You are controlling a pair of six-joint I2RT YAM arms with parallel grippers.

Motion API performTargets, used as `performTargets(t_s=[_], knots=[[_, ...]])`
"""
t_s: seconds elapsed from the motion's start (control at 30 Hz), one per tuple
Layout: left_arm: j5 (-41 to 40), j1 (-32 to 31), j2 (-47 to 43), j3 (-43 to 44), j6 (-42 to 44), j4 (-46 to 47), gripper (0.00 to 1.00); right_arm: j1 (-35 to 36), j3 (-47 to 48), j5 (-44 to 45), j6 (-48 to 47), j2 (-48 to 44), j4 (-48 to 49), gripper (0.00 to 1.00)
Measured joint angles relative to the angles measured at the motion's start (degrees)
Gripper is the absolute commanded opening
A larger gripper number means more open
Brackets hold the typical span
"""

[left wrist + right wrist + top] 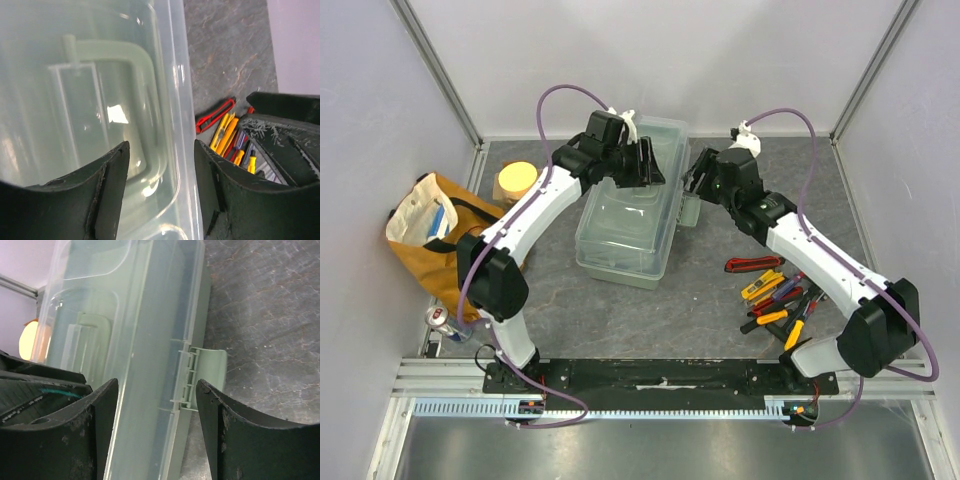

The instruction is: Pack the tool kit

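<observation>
The tool kit's pale green toolbox (620, 235) stands in the middle of the table with its translucent lid down. My left gripper (645, 170) hangs over its lid, open, and the lid's right rim (172, 125) runs between the fingers. The green carry handle (127, 55) shows through the lid. My right gripper (692, 180) is open beside the box's right side. Its fingers stand on either side of the flipped-out side latch (206, 371) without touching it. Loose hand tools (775, 298) with red, yellow and black handles lie in a heap at the right.
A yellow-orange cloth bag (435, 240) lies at the left edge, with a round pale disc (517, 178) behind it and a small can (440, 320) in front. Grey walls and aluminium rails close in the table on three sides.
</observation>
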Motion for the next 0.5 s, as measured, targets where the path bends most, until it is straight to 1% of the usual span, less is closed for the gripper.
performTargets(t_s=[0.23,0.4,0.5], knots=[[-1.0,-0.3,1.9,1.0,-2.2,1.0,0.61,-2.7,-1.5,-0.8,0.9,-0.4,-1.0,0.71],[3.2,-0.2,3.4,2.8,-2.5,0.5,0.59,-4.3,-1.7,-2.6,1.3,-0.4,-1.3,0.72],[6.5,0.7,3.5,2.9,-2.5,0.1,0.56,-5.2,-1.7,-4.4,1.9,-0.4,-1.3,0.72]])
